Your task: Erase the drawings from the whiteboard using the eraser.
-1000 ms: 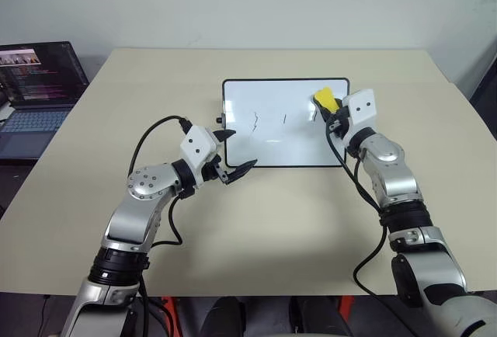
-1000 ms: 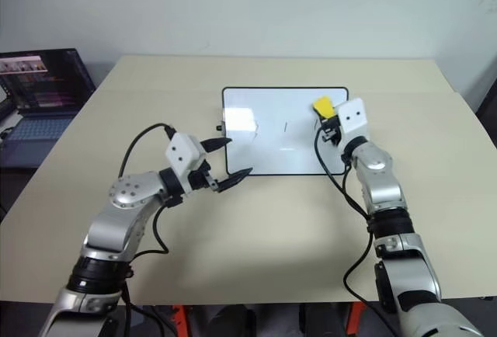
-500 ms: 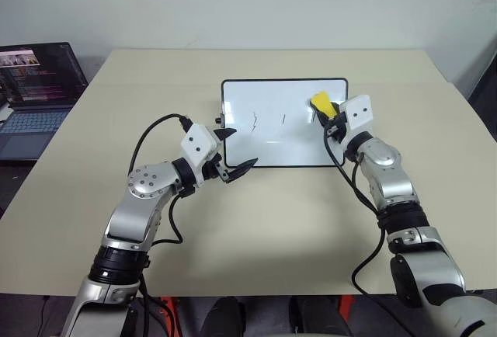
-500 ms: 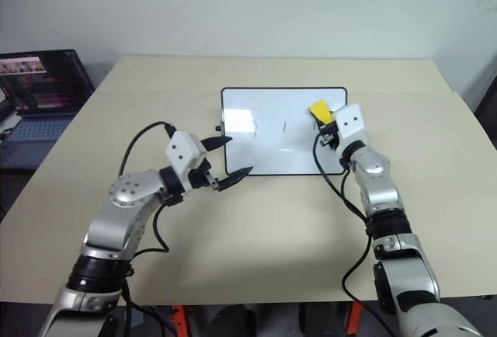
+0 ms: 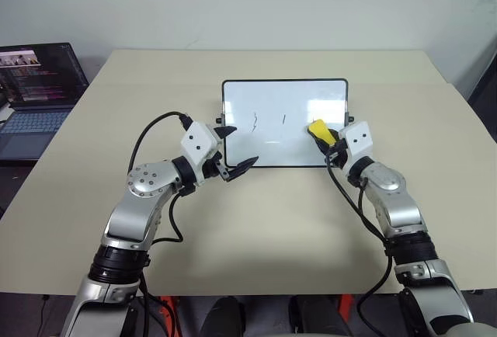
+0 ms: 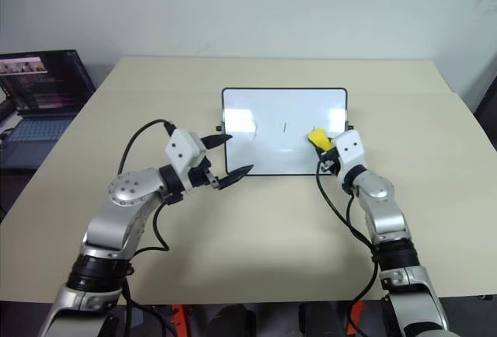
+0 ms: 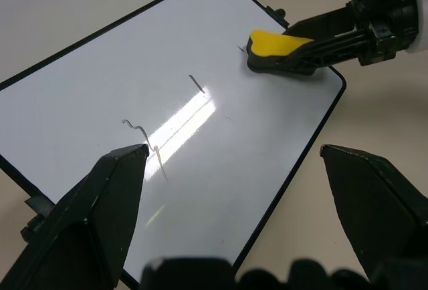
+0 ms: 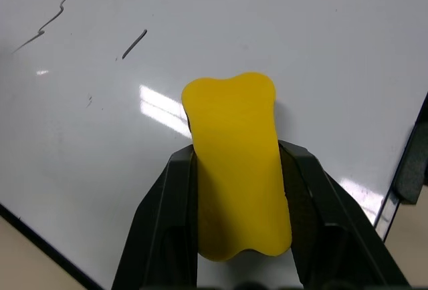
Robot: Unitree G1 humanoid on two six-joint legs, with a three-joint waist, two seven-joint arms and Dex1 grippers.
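Eraser (image 5: 318, 129) is pinched in my right end effector (image 5: 324, 137), sitting on the whiteboard's (image 5: 284, 100) right side. Left end effector (image 5: 235, 151) hangs spread by its near-left corner, two drawings (image 5: 268, 122) showing.

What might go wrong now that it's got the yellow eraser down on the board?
The whiteboard lies loose on the table, so rubbing with the eraser may push it sideways. The left gripper waits open by its near corner, not holding it. Two drawings sit off to one side and may be missed.
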